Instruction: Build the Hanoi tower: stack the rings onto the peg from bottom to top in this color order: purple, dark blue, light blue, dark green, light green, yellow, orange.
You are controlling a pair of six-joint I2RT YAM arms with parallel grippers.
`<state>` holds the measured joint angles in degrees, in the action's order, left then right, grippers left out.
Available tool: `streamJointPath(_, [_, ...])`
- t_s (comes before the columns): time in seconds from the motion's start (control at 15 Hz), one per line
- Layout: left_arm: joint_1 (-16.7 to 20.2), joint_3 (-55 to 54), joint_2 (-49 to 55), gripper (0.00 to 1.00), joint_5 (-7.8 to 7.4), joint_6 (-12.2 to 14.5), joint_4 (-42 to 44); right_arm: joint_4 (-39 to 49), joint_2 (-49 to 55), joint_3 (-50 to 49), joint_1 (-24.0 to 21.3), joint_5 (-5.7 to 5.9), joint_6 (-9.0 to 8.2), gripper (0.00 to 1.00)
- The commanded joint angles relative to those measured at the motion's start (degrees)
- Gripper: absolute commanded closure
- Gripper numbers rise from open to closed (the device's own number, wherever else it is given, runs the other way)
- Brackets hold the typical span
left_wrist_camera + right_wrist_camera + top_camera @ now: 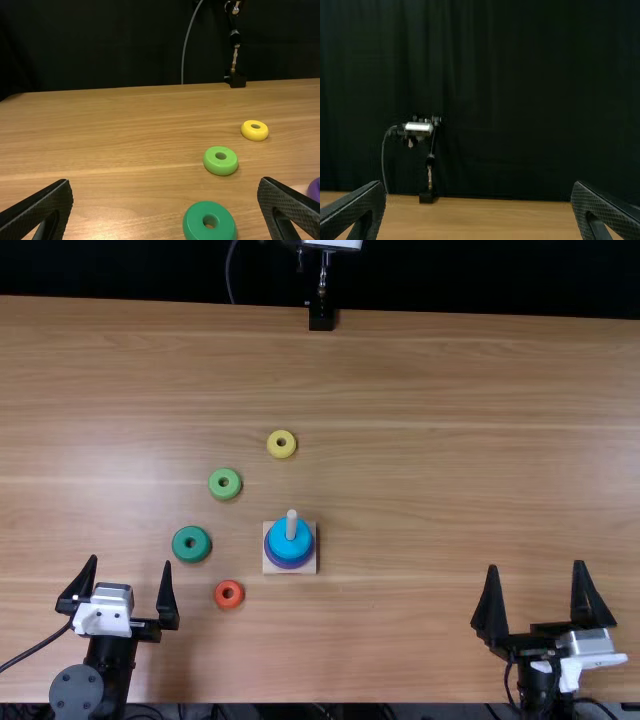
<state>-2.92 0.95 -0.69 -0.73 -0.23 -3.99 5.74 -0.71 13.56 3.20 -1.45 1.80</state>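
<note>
The wooden peg [291, 524] rises from a square base [290, 567], with the light blue ring [288, 543] on top of wider blue and purple rings [290, 563]. Loose on the table lie the dark green ring [180, 545], light green ring [218, 491], yellow ring [275, 447] and orange-red ring [221, 599]. My left gripper [131, 585] stands open left of the orange-red ring; in its wrist view the left gripper [165, 207] has the dark green ring [190, 224] beyond its fingers. My right gripper [532, 592] is open at the lower right, holding nothing; in its wrist view, the right gripper [478, 210].
A black stand [321, 317] with a cable is at the far edge of the wooden table [450, 440]. Another cable [35, 648] runs to the left arm.
</note>
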Motion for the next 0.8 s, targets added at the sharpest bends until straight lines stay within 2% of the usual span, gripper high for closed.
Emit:
streamJointPath(0.0, [0.19, -0.95, 0.69, 0.0, -0.96, 0.23, -1.28, -0.1, 0.71, -1.7, -0.92, 0.29, 0.2, 0.0])
streamJointPath(0.6, [0.19, -0.95, 0.69, 0.0, -0.96, 0.23, -1.28, 0.85, 0.71, -12.42, -0.92, 0.29, -0.01, 0.0])
streamJointPath(0.73, [0.19, -0.95, 0.69, 0.0, -0.96, 0.23, -1.28, -3.37, 0.71, -12.6, -0.92, -0.13, -0.01, 0.0])
